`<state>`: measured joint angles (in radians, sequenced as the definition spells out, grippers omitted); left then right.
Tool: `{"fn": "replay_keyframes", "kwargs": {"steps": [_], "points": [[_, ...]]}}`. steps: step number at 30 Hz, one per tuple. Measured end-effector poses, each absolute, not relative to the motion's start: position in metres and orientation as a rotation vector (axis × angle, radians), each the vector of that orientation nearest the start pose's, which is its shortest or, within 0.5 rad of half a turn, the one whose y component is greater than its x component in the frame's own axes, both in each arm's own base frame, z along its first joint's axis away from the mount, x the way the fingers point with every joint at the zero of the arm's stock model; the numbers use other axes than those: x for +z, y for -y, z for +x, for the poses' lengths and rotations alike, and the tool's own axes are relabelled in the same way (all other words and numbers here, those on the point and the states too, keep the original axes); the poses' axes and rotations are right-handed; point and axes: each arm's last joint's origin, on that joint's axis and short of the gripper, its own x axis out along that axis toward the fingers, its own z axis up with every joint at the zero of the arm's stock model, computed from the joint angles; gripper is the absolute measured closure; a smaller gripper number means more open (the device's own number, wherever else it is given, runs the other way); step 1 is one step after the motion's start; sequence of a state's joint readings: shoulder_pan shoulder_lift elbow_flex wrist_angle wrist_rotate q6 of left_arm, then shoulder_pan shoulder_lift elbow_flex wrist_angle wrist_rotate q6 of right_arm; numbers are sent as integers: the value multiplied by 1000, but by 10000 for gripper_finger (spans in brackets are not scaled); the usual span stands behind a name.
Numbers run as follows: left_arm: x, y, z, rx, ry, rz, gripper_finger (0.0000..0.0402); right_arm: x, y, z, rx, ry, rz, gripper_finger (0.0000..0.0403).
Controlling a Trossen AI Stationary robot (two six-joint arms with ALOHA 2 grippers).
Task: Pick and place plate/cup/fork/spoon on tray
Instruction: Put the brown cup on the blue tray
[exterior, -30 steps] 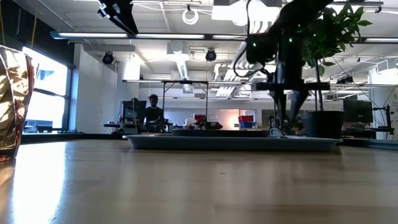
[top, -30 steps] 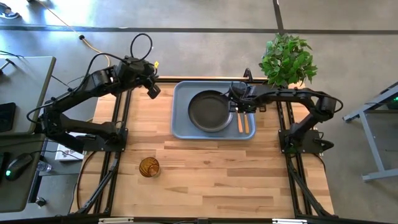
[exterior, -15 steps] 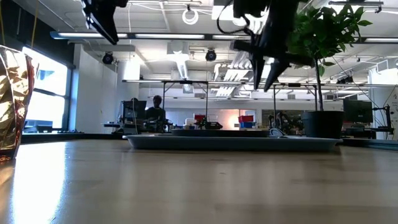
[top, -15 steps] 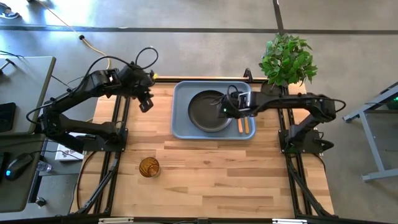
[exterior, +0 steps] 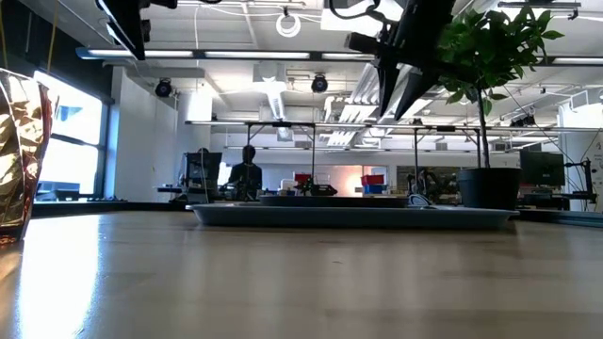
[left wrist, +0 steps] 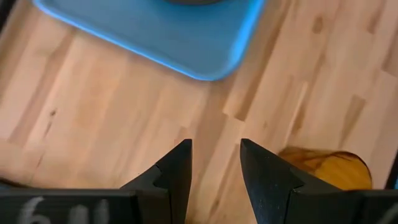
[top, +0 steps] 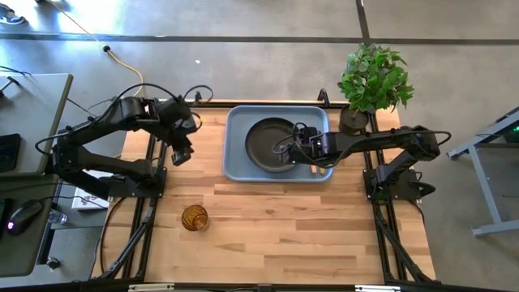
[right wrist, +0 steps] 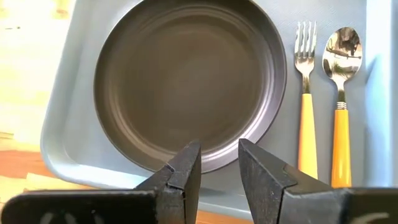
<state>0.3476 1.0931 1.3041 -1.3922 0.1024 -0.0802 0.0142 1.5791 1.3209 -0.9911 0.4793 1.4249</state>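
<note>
The dark plate (top: 268, 144) lies on the light blue tray (top: 235, 158) at the far middle of the table. The fork (right wrist: 306, 112) and a spoon (right wrist: 341, 93) with a metal bowl, both orange-handled, lie side by side on the tray right of the plate (right wrist: 186, 81). The amber cup (top: 195, 217) stands upright on the wood, near left. My right gripper (right wrist: 219, 146) hovers open and empty above the plate's near-right rim, high over the tray (exterior: 349, 215). My left gripper (left wrist: 214, 146) is open and empty above the bare wood between the tray's corner (left wrist: 161, 37) and the cup (left wrist: 329, 168).
A potted plant (top: 373, 77) stands at the table's far right corner. Bare wood spreads over the near half of the table. Dark frame rails run along the left and right sides. A person sits in the room far behind the table.
My right gripper has risen from the tray's right part, beside the fork and spoon, and drawn toward the table's left over the plate's edge. My left gripper has gone from the far left corner toward the near edge, closer to the cup.
</note>
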Motion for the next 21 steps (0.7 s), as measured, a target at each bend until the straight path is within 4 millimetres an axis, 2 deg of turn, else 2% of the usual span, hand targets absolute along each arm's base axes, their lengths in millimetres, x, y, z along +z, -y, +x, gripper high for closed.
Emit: {"fn": "replay_keyframes", "kwargs": {"steps": [4,9,16,21], "points": [[359,-39,158,207,-1150,-317,275,274,9,305,-1133,-691,910,304],[357,-20,162,134,-1171,-287,275,274,7,305,-1058,-781,878,304],[325,14,166,19,-1282,-234,275,273,6,305,-960,-876,792,304],[308,37,169,4,-1280,-220,275,274,6,304,-918,-916,716,304]]}}
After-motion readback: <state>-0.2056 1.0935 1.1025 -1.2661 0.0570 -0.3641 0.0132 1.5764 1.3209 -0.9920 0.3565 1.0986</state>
